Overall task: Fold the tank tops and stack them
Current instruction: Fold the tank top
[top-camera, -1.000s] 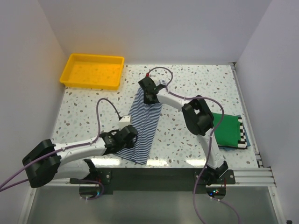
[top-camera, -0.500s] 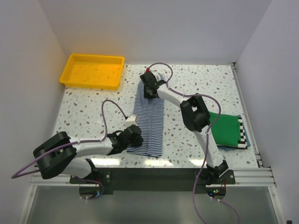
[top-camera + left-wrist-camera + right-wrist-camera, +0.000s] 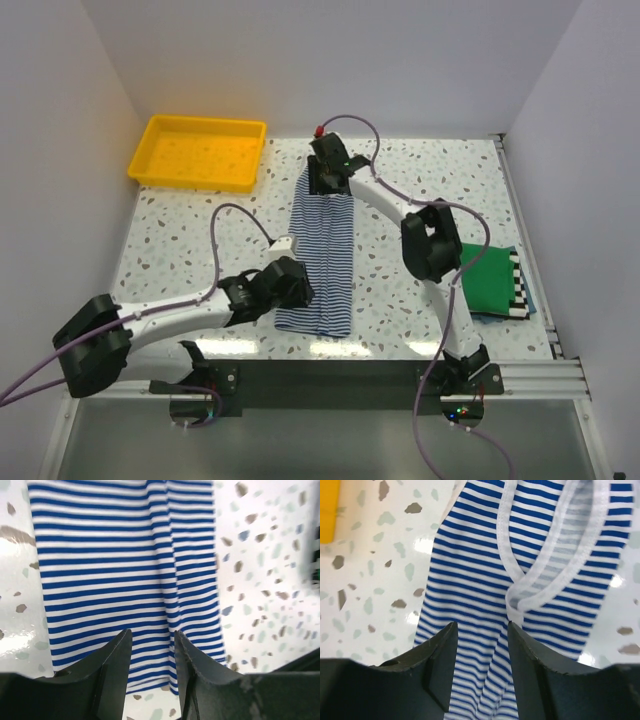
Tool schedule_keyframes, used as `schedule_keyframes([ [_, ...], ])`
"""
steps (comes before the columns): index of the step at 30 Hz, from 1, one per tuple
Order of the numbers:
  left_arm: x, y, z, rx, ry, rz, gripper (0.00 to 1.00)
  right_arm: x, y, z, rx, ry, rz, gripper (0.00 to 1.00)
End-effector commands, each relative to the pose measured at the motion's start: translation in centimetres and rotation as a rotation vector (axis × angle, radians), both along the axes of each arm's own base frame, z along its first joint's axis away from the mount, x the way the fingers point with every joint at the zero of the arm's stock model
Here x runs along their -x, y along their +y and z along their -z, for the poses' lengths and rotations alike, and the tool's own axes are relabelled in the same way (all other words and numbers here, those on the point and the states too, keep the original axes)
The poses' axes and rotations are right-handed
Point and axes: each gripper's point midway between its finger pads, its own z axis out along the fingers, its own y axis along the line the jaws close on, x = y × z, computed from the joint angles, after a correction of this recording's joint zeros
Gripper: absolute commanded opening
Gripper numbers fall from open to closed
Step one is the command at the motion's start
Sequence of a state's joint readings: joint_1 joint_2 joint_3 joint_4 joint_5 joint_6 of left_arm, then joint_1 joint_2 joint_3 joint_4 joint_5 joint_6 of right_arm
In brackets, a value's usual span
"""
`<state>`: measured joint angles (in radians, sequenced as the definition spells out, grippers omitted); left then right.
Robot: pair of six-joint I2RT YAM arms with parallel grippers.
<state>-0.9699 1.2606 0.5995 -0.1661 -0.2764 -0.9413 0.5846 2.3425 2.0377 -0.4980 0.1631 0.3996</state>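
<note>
Left claw (image 3: 151,636) stands parted, gripping nothing, above the near end of the striped top (image 3: 322,260); right claw (image 3: 481,626) likewise parted over its far end; top lies flat, a long strip, mid-table (image 3: 180,240).

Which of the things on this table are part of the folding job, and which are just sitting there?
Part of the job: blue-and-white striped tank top, laid out long in the middle; green tank top, folded at the right; black-and-white striped tank top, peeking out beneath the green one.
Just lying about: yellow tray, at the far left corner.
</note>
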Motion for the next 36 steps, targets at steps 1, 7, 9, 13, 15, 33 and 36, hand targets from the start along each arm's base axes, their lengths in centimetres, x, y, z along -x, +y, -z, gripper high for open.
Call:
schedule_keyframes([
  [1, -0.7, 1.1, -4.3, 0.006, -0.077, -0.017, 0.45, 2.1, -1.2, -11.6, -0.092, -0.126, 0.011, 0.49],
  [7, 0.5, -1.9, -6.3, 0.102, -0.127, 0.193, 0.6, 10.6, -5.8, -9.2, -0.085, -0.036, 0.057, 0.43],
  [9, 0.9, -3.0, -5.8, 0.099, -0.101, 0.248, 0.61, 12.5, -6.5, -8.7, -0.109, -0.024, 0.076, 0.39],
  [13, 1.3, -3.1, -3.4, 0.009, -0.043, 0.288, 0.59, 18.1, -8.1, -4.8, -0.075, 0.05, 0.058, 0.38],
  [15, 1.7, -3.4, -2.5, -0.007, -0.037, 0.305, 0.58, 19.5, -8.7, -4.8, -0.094, 0.048, 0.069, 0.38],
  [33, 2.3, -2.0, 3.0, -0.163, 0.0, 0.287, 0.4, 28.8, -8.9, 0.9, -0.094, 0.158, 0.009, 0.37],
  [36, 2.4, -1.5, 3.3, -0.173, 0.009, 0.265, 0.29, 30.6, -8.2, 1.7, -0.083, 0.178, -0.025, 0.37],
])
